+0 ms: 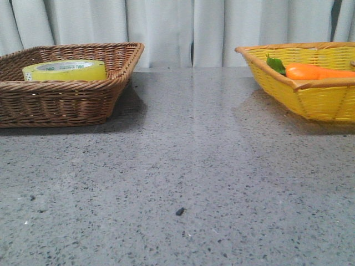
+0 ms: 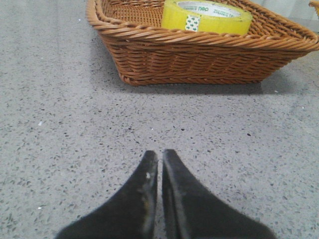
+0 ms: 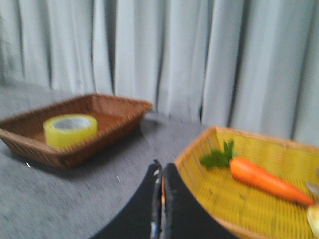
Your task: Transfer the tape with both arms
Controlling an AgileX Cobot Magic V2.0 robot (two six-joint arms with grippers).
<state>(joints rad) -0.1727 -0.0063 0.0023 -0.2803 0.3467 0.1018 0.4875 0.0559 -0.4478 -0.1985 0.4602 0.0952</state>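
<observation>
The yellow tape (image 1: pixel 65 70) lies flat in the brown wicker basket (image 1: pixel 66 100) at the table's far left. It also shows in the left wrist view (image 2: pixel 207 16) and the right wrist view (image 3: pixel 70 130). My left gripper (image 2: pixel 159 155) is shut and empty, low over the bare table, well short of the brown basket (image 2: pixel 199 55). My right gripper (image 3: pixel 162 168) is shut and empty, by the near rim of the yellow basket (image 3: pixel 199 199). Neither gripper shows in the front view.
A yellow wicker basket (image 1: pixel 310 94) at the far right holds an orange carrot (image 1: pixel 316 71) with green leaves; the carrot also shows in the right wrist view (image 3: pixel 264 179). A small dark speck (image 1: pixel 179 211) lies on the grey table. Grey curtains hang behind.
</observation>
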